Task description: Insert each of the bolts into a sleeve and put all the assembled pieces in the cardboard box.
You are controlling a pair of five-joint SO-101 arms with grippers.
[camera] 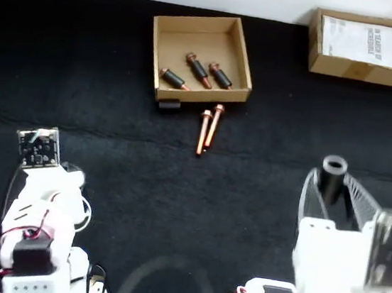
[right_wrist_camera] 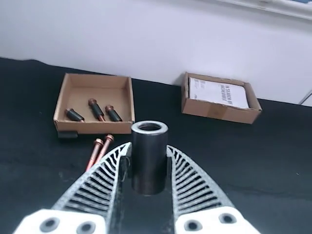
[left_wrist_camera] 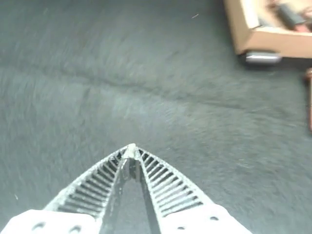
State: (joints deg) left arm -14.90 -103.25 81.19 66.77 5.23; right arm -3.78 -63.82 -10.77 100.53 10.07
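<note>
My left tool [left_wrist_camera: 130,150] sits at the left of the bench [camera: 122,52], a black, felt-like cloth. Its ribbed, pale fingers are clenched tip to tip, with nothing between them. Farther back and toward the middle lies the box [camera: 195,39], a shallow open tray of plain brown cardboard. It holds three assembled pieces [camera: 198,69], each a copper-coloured bolt with a dark sleeve around its shank, lying side by side on the box floor. A loose sleeve [camera: 169,104], a short dark cylinder, lies on its side just outside the front wall of the box near its left corner. Just right of it, two bare bolts [camera: 209,128] lie side by side on the cloth in front of the box; they are slim, copper-toned and flanged at the head, with their heads toward the box. On the right, my right tool [right_wrist_camera: 148,147] is grasping a sleeve [camera: 332,179], a smooth black tube held upright with its open, lighter rim facing up. At the far right rear stands a second box [camera: 359,70], also brown cardboard, with a white printed sheet [camera: 361,41] lying in it.
</note>
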